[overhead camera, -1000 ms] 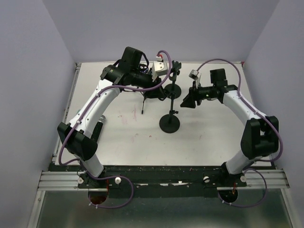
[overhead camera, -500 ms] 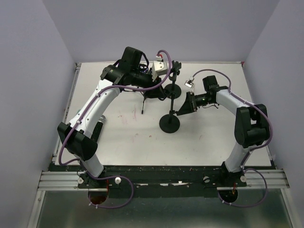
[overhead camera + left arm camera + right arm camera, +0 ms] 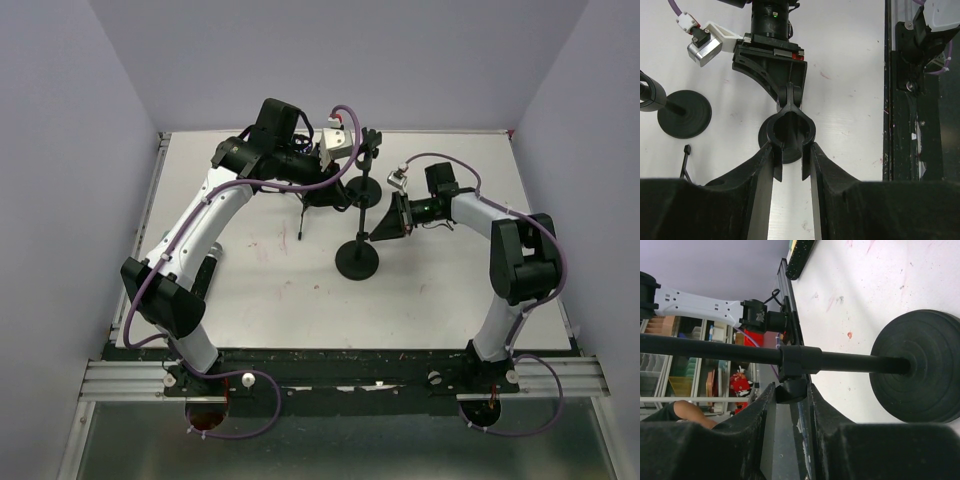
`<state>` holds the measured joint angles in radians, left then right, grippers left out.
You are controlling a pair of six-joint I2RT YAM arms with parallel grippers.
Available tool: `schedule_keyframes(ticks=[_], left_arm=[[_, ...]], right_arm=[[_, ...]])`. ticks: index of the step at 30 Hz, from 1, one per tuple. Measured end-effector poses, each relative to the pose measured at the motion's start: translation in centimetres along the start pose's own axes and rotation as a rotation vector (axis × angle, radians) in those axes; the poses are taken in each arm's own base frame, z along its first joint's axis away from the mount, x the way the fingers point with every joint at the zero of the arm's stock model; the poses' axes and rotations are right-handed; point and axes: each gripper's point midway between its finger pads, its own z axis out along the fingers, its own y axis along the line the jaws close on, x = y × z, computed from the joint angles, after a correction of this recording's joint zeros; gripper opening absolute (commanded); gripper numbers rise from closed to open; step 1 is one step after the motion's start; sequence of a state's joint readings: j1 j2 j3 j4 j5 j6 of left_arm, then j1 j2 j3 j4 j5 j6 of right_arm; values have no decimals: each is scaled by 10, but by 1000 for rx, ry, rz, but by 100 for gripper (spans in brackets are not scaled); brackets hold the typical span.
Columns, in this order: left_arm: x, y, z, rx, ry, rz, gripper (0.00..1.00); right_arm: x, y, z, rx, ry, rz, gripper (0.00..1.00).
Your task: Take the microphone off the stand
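Left gripper (image 3: 791, 159), left wrist view: jaws set narrow, fingertips closed on empty round clip (image 3: 769, 131) of stand. Clip ring is open; stand base shows through it. Second stand (image 3: 684, 114) is cut off at left edge.

Right wrist view: right gripper (image 3: 791, 392) is clamped narrowly on collar knob of stand (image 3: 855, 362); pole is laid across fingertips, base at right. Microphone is on table at top edge.

Top external view: both grippers are placed at stand, right one at mid-pole. Microphone is on table at left, beside left arm. Base is seated on table (image 3: 250, 290).
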<state>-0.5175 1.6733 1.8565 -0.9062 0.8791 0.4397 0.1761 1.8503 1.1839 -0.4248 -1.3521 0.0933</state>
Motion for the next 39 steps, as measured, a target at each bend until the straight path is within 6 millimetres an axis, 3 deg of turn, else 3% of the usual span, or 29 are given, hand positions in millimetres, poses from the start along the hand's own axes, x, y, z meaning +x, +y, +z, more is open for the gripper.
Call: schedule_keyframes(ticks=[3,4,10,29,39], left_arm=[[0,0,0,0,0,0,36],[0,0,0,0,0,0,36],[0,-1,0,2,1,0,36],[0,7,-5,-27,-3,0,36],[0,5,-3,-22,-7,5,36]], right_arm=[[1,0,0,-9,0,0,3],[2,-1,0,-11,0,-6,1],[5,-1,1,23,18,-222,1],[-21,-2,24,499,-123,-1468,1],[-14,4,20,619,-124,-2029,1]])
